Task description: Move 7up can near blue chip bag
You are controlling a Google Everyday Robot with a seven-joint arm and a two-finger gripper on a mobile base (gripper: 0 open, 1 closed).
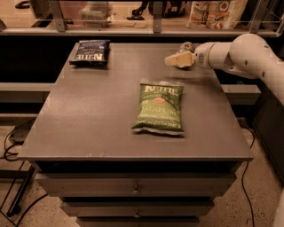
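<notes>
The 7up can [186,46], small with mostly silver-grey sides, is at the far right of the grey table [97,111]. My gripper [172,60] reaches in from the right, right in front of the can and partly covering it. I cannot tell whether it touches the can, but it is open and does not hold it. The blue chip bag [90,51] lies flat at the far left corner of the table, well to the left of the can and gripper.
A green jalapeno chip bag [159,105] lies in the middle of the table, nearer the front than the gripper. My white arm [248,55] comes in over the right edge. A shelf with goods [213,11] runs behind the table. Drawers are below the front edge.
</notes>
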